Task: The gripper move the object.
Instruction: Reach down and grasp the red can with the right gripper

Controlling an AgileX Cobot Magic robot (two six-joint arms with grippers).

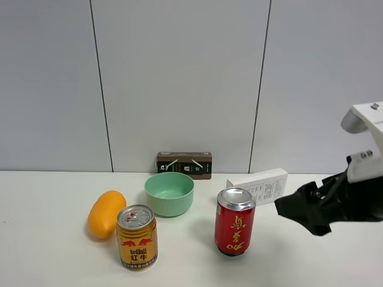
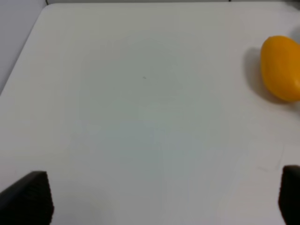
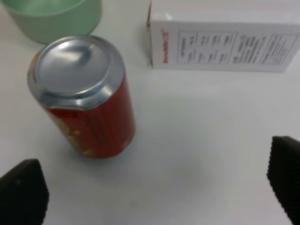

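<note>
**Black claw-jawed right gripper (image 3: 154, 187), jaws spread wide and empty, short of the upright red drink can (image 1: 235, 222) with gold characters.**
From high, the can stands at 9 o'clock of the gripper and apart from it, long axis vertical, silver top up, on the white table (image 1: 60, 263). A white printed carton (image 1: 257, 185) lies at its 1 o'clock and a pale green bowl (image 1: 169, 193) at 10 o'clock. The right arm is cut off at the frame edge and its fingers are indistinct under black sleeve. The left gripper (image 2: 159, 197), also open, shows only its fingertips.

Probably lab: white table (image 1: 48, 257), panelled wall (image 1: 179, 78).
</note>
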